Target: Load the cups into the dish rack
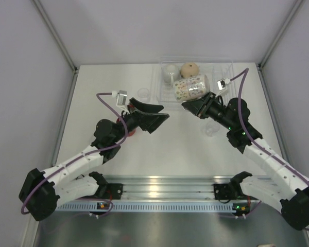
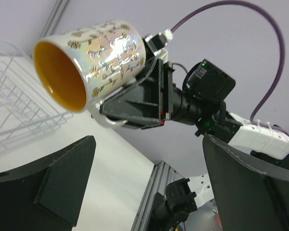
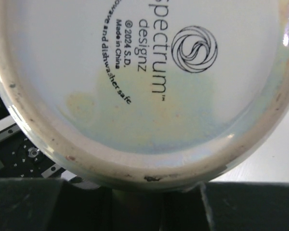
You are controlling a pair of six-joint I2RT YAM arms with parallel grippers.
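Note:
My right gripper is shut on a white flowered mug with an orange inside. It holds the mug on its side, in the air at the near edge of the clear dish rack. In the left wrist view the mug points its mouth at the camera, gripped low by the right gripper. In the right wrist view the mug's base fills the frame. A tan round thing and a whitish cup stand in the rack. My left gripper is open and empty, left of the mug.
A small clear glass stands on the table left of the rack, another beside my right arm. Something red shows under my left arm. The rack's ribs show at the left of the left wrist view.

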